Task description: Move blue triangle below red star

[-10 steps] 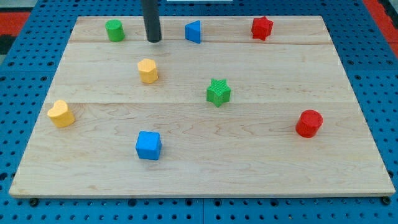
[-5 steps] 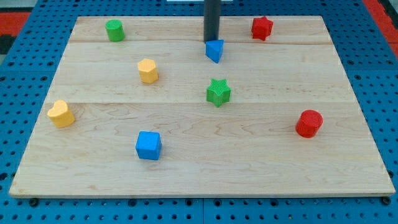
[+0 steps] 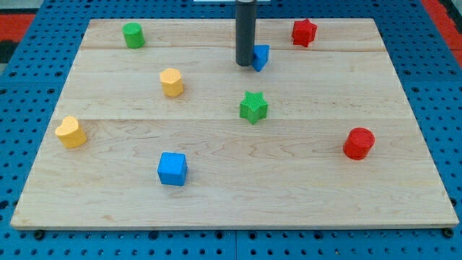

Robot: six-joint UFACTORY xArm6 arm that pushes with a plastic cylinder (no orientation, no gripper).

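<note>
Blue triangle (image 3: 261,56) sits touching the right side of my tip (image 3: 245,64), partly hidden behind the rod, at the counter's (image 3: 216,195) top. Red star (image 3: 304,32) is further right and a little up from the tip, well apart from the triangle. No gripper on this rig, only the rod, so nothing opens or clamps.

Risks, as I judge them: contact looks to be on the triangle's left face, off its middle; a push rightward may spin it and let it slip round the rod. Pushing too high would run it into the star and shift it. Green star (image 3: 253,107) lies below the tip, clear of a rightward path.
</note>
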